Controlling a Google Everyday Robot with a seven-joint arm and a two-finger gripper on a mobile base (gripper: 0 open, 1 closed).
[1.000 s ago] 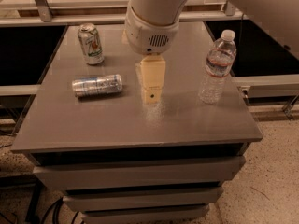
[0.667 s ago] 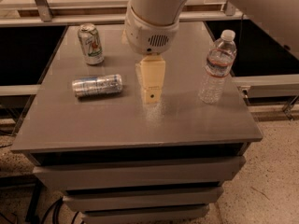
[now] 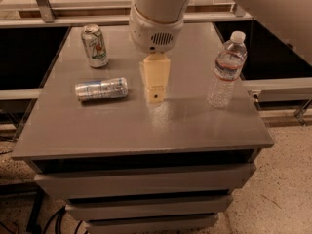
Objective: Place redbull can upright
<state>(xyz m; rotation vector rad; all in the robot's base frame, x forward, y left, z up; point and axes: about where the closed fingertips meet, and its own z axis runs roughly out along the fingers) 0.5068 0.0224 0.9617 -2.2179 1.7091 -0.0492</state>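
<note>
Redbull can (image 3: 101,89) lies flat, left of the gripper (image 3: 155,94).
Its long axis points toward the gripper; you cannot tell whether that is open or closed.

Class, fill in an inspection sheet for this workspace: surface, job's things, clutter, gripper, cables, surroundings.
Surface: grey cabinet top, slightly glossy.
Job's things: redbull can lying on its side, left of centre, not yet upright.
Clutter: 7UP can upright at back left; water bottle upright at right.
Gripper: gripper hangs over the middle, right of the redbull can, apart from it.
Cables: dark loops on the floor at lower left, likely cables.
Surroundings: speckled floor; drawers below.
</note>
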